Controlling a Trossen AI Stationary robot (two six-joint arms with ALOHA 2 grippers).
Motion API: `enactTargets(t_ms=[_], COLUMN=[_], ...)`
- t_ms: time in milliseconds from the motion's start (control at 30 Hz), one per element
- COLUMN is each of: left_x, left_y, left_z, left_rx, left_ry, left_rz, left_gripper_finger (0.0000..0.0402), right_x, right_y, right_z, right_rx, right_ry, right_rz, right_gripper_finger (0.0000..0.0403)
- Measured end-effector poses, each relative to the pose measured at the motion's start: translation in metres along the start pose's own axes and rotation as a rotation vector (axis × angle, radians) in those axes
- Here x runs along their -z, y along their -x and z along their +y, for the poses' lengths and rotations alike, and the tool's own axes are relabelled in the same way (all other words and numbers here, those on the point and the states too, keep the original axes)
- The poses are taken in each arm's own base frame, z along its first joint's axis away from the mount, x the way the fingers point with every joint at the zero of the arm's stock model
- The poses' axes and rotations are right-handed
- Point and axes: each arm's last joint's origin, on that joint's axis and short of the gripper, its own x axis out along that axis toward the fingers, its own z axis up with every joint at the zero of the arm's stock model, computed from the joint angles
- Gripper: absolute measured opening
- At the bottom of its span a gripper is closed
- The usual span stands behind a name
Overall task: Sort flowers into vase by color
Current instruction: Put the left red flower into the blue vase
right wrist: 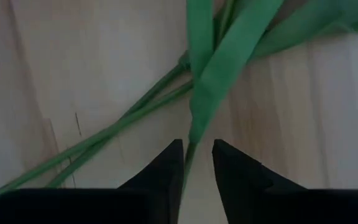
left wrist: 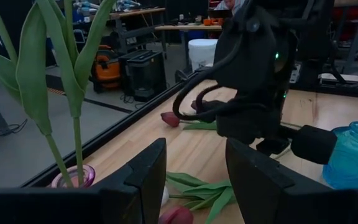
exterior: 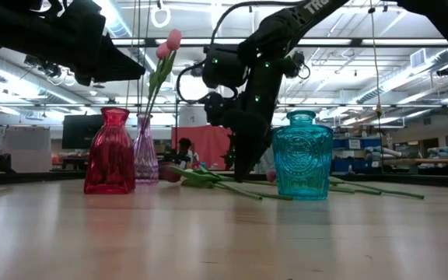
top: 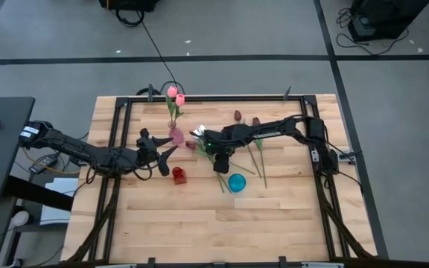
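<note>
Two pink tulips (top: pixel 175 95) stand in the pink vase (top: pixel 176 135). The red vase (top: pixel 179 175) and the teal vase (top: pixel 237 182) hold nothing. Maroon tulips (top: pixel 237 115) and a white one (top: pixel 198 132) lie flat on the table, their stems crossing. My right gripper (right wrist: pixel 197 146) points down over these stems beside the teal vase (exterior: pixel 302 155). It is closing, with one fingertip on each side of a thin green stem (right wrist: pixel 189 158), just past a leaf tip. My left gripper (left wrist: pixel 194 165) hangs open beside the pink vase (left wrist: pixel 73 177) and holds nothing.
Black metal frame rails (top: pixel 121 134) run along the table's left, right and far sides. The near half of the wooden table (top: pixel 222 231) is bare. The red and pink vases stand near each other by the left gripper; the teal vase stands apart.
</note>
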Motion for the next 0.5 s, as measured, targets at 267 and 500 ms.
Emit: enactTargets(t_ms=[267,500], left_x=[0.001,0.001], left_y=[0.000,0.000], left_z=[0.000,0.000], left_rx=[-0.001,-0.001], left_ry=[-0.009,-0.009], left_rz=[0.009,0.009], left_gripper_finger=[0.0170,0.0170], right_x=[0.002,0.000], right_y=[-0.012,0.000], right_z=[0.000,-0.001], right_rx=[0.003,0.033], right_ry=[0.006,0.004], right_rz=[0.031,-0.002], right_gripper_finger=[0.0047,0.0015])
